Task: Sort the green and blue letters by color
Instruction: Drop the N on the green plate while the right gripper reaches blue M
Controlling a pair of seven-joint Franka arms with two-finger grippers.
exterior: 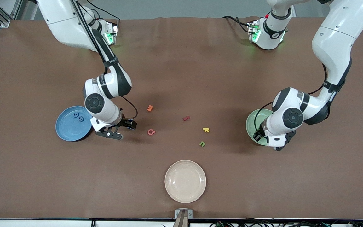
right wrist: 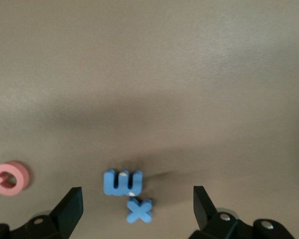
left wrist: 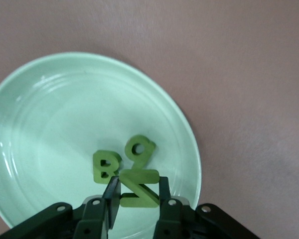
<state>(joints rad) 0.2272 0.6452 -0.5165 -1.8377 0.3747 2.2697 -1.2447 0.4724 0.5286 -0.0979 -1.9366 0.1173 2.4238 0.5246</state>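
With my left gripper (left wrist: pixel 137 198) pinching the stiff green Z-shaped toy letter (left wrist: pixel 138 188) over the pale green plate (left wrist: pixel 50 99), my right gripper (right wrist: pixel 138 209) fingers gape over two blue letters (right wrist: pixel 122 182) on the surface — light, chunky; grip their flat sides.

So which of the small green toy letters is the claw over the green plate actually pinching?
The green Z-shaped letter: the left gripper is shut on it over the pale green plate, while the green B and the round green letter lie loose on the plate.
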